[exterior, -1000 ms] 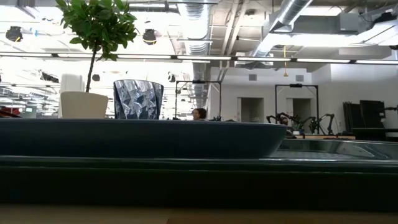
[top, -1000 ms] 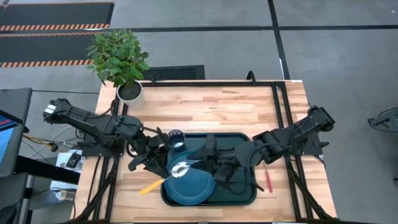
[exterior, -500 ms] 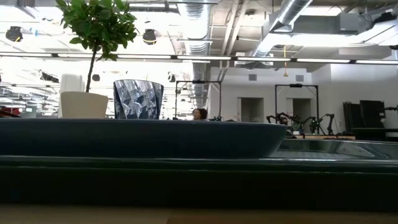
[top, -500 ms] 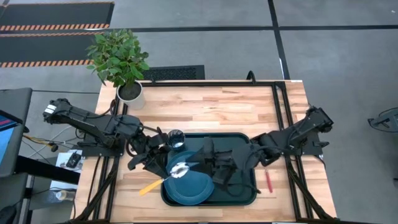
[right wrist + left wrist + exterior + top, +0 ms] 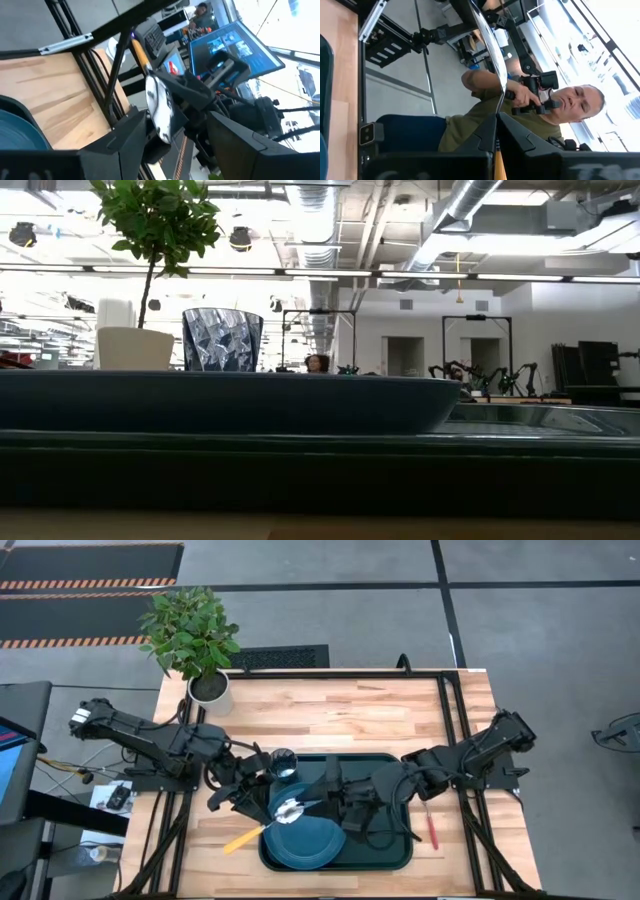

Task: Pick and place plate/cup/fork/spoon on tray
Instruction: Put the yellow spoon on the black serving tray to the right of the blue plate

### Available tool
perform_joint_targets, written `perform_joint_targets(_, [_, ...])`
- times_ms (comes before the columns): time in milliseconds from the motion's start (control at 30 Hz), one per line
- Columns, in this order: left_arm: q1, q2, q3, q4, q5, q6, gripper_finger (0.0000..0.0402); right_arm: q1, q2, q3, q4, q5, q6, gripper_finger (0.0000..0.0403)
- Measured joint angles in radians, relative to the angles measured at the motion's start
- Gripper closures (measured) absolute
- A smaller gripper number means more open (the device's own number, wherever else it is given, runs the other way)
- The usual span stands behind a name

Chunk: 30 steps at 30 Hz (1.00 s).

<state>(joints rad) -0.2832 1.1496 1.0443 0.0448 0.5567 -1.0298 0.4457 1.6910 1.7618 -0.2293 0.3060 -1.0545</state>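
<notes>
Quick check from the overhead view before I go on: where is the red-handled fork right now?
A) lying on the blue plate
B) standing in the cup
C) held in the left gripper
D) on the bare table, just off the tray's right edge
D: the fork lies on the wooden table just outside the right rim of the tray, with neither gripper on it.

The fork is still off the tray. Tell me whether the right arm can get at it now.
Probably yes: the fork lies uncovered on the table beside the tray, but the right gripper must move right from over the tray to reach it.
</notes>
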Motion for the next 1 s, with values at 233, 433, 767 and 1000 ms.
perform_joint_targets(233, [0.014,0.0,0.0,0.012,0.0,-0.004,0.0402,-0.016,0.022,0.001,0.035,-0.007,-0.03,0.0184])
perform_joint_targets(433, [0.014,0.0,0.0,0.025,0.001,-0.014,0.0402,-0.032,0.033,-0.001,0.029,0.002,-0.019,0.0218])
perform_joint_targets(767, [0.014,0.0,0.0,0.026,0.005,-0.014,0.0402,-0.033,0.032,0.001,0.034,0.006,-0.017,0.0281])
perform_joint_targets(1000, [0.014,0.0,0.0,0.026,-0.004,-0.013,0.0402,-0.027,0.032,0.001,0.028,0.006,-0.012,0.0297])
